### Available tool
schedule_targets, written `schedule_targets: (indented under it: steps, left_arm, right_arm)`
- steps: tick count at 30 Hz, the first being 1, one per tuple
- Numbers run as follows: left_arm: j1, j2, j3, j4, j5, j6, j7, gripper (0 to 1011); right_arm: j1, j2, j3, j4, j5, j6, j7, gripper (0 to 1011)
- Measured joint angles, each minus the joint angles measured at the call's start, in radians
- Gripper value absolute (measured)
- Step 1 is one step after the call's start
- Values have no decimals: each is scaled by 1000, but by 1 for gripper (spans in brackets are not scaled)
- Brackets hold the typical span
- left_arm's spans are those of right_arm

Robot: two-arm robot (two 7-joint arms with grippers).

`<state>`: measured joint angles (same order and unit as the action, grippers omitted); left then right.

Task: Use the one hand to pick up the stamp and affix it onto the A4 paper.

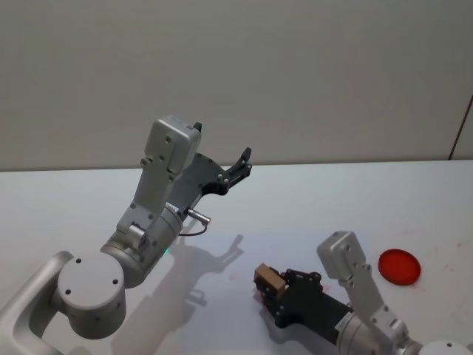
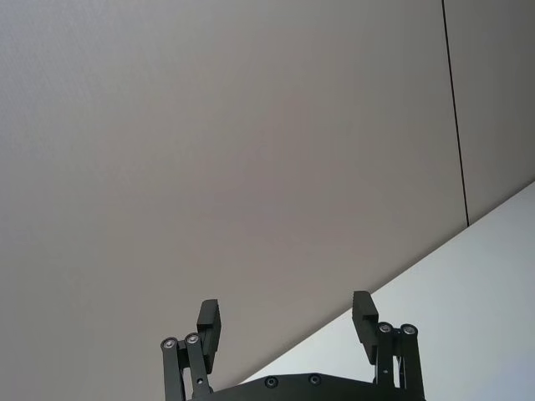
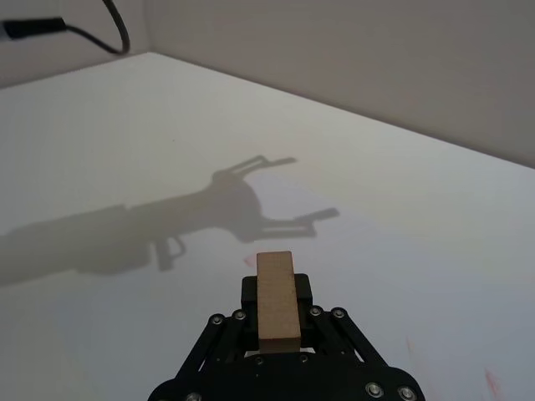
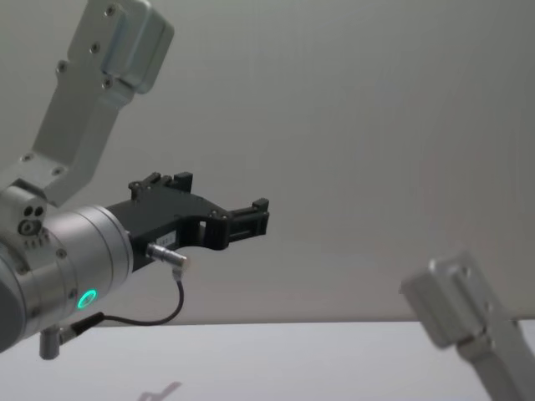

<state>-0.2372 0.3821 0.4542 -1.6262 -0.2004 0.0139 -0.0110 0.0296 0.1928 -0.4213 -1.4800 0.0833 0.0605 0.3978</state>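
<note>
Tan blocky stamp (image 3: pixel 276 301) sits clenched in my right claw (image 1: pixel 267 287), low by the white counter (image 1: pixel 332 200); head view also catches a red disc (image 1: pixel 399 267) nearby and my left claw (image 1: pixel 240 164) raised, released.

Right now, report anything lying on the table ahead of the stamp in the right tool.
Nothing visible. The right tool grips the stamp; the table ahead bears only shadow and faint marks. The red disc lies off to the right, the left tool hangs open above. Where the paper lies I cannot tell.
</note>
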Motion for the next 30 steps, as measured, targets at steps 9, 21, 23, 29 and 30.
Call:
schedule_targets:
  steps: [9, 21, 23, 29, 30]
  left_arm:
    - [0, 0, 0, 0, 0, 0, 0, 1001]
    - [0, 0, 0, 0, 0, 0, 0, 1001]
    - [0, 0, 0, 0, 0, 0, 0, 1001]
    - [0, 0, 0, 0, 0, 0, 0, 1001]
    - [0, 0, 0, 0, 0, 0, 0, 1001]
  right_arm:
    - [-10, 2, 6, -100, 77, 25, 0, 220]
    - [-34, 42, 34, -214, 159, 40, -14, 220]
    - [-38, 51, 40, -225, 167, 40, -17, 220]
    - [-54, 92, 71, -254, 200, 29, -33, 220]
    - [-56, 97, 75, -257, 205, 27, -35, 220]
